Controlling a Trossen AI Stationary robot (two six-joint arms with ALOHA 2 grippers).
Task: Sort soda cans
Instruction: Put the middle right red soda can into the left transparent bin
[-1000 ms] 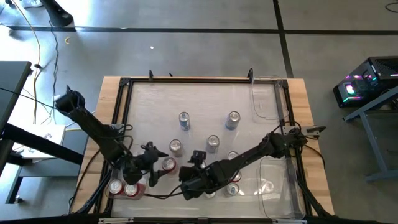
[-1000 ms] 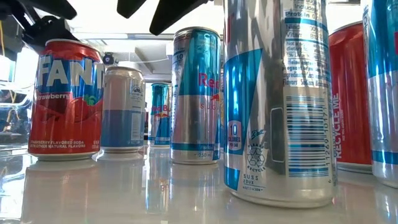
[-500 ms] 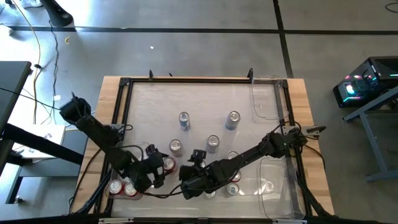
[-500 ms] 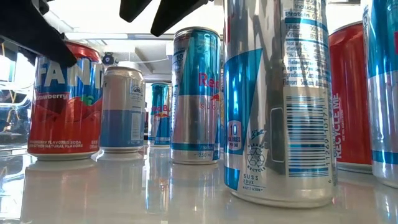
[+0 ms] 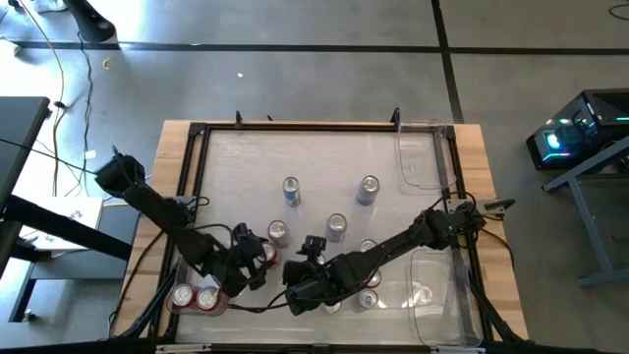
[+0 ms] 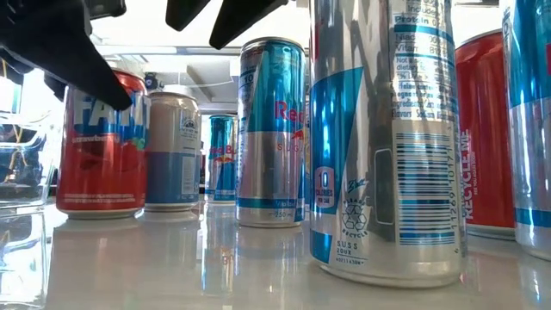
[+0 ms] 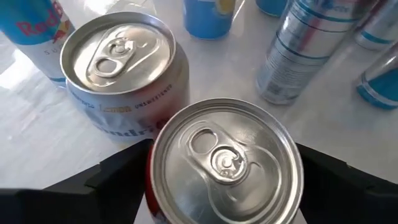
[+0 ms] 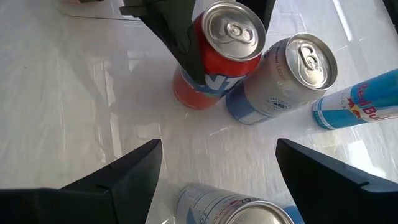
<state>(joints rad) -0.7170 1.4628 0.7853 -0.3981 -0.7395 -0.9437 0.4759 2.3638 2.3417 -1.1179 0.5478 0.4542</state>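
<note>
I work over a wooden desk (image 5: 484, 187) topped by a glossy white panel inside a dark frame, standing on a grey concrete floor (image 5: 295, 79). A computer case (image 5: 575, 133) with coloured lights sits off to the right, and cables trail across the floor at the left.

Clear plastic bins (image 5: 418, 157) lie along the desk's right edge, one at the far corner and one at the near corner.

My left gripper (image 5: 257, 264) is near the front left part of the desk, its fingers set either side of an upright red soda can (image 6: 105, 142); they stand spread and I cannot tell whether they press on it. A silver soda can (image 7: 121, 74) stands touching that red one.

My right gripper (image 5: 300, 285) hovers near the front edge at the middle, fingers spread apart and holding nothing, above a silver-blue can (image 8: 230, 211).

All the cans stand upright, long axes vertical, silver tops up. Two more red cans (image 5: 195, 297) sit at the front left corner. Silver-blue cans (image 5: 291, 189) stand apart at mid desk.

The far edge of the desk is open, and so is its left side beyond the cans.
</note>
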